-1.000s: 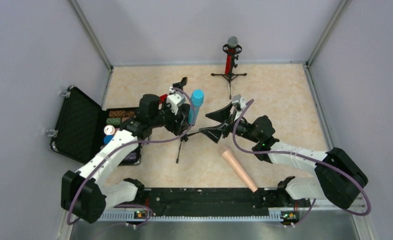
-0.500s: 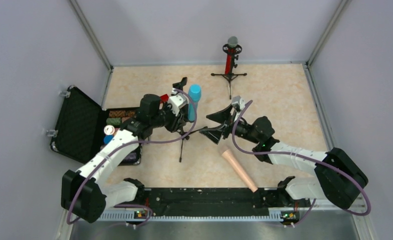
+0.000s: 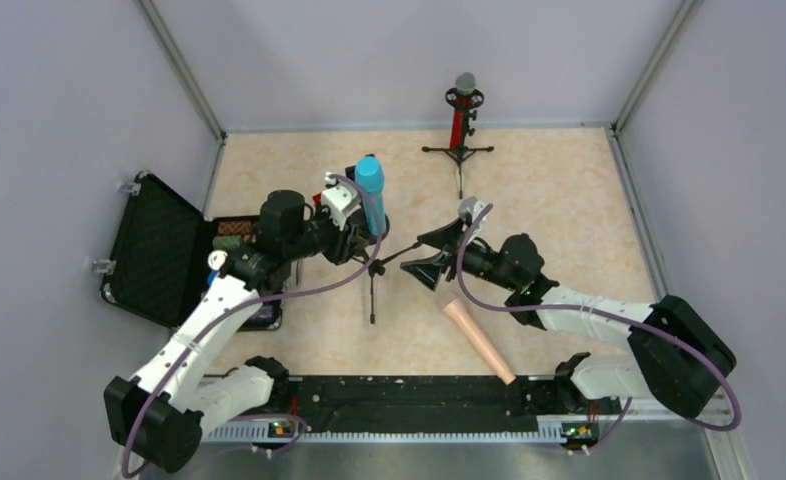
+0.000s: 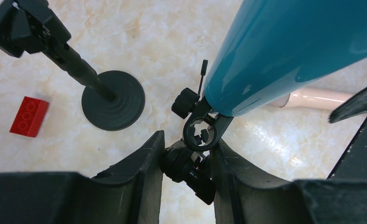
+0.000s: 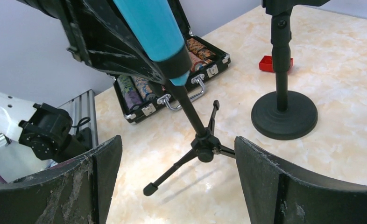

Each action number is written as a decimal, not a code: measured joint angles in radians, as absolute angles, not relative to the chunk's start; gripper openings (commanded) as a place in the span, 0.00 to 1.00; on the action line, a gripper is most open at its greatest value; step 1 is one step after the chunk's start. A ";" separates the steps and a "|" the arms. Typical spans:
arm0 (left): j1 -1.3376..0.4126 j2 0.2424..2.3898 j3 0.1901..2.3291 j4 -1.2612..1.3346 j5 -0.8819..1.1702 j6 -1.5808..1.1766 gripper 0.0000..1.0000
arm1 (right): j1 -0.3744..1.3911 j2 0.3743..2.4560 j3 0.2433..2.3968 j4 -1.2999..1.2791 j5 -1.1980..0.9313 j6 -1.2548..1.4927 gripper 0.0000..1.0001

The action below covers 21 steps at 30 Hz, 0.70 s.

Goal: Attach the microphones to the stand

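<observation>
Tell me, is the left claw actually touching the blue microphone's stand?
Touching. The left wrist view shows the left gripper pinching the stand: both fingers press its black joint, no gap.

**Lifted, tipped up straighter**

Tipped the top of the all cyan-blue stick microphone point(image 3: 370, 193) over to the left and higher in the top view since a second ago, together with the small black tripod stand point(image 3: 373, 290) clipped onto it. Leaning way less now, nearly upright rather than tipped off to the right. Raised the left gripper point(image 4: 187, 161) with them, and swung the left arm point(image 3: 209, 310) out toward the near left corner. Kicked the tripod's near foot a touch rightward too. Lowered the right gripper point(image 3: 431, 255) slightly.
</observation>
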<state>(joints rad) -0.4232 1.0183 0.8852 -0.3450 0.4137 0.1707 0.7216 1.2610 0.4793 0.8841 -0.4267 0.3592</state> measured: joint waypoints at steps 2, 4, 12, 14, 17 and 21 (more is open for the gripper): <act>-0.428 1.010 0.912 -0.367 0.414 0.159 0.00 | 0.724 1.262 0.478 0.885 -0.419 0.357 0.87; -0.437 1.003 0.944 -0.382 0.414 0.142 0.00 | 0.732 1.264 0.478 0.886 -0.407 0.350 0.87; -0.512 0.992 1.029 -0.387 0.414 0.071 0.00 | 0.813 1.312 0.535 0.863 -0.336 0.333 0.85; -0.538 0.993 1.043 -0.393 0.414 0.052 0.00 | 0.826 1.340 0.554 0.868 -0.317 0.329 0.84; -0.580 0.994 1.065 -0.403 0.413 0.036 0.00 | 0.838 1.382 0.569 0.870 -0.283 0.317 0.79; -0.616 0.994 1.079 -0.421 0.402 0.021 0.00 | 0.854 1.417 0.572 0.873 -0.235 0.283 0.70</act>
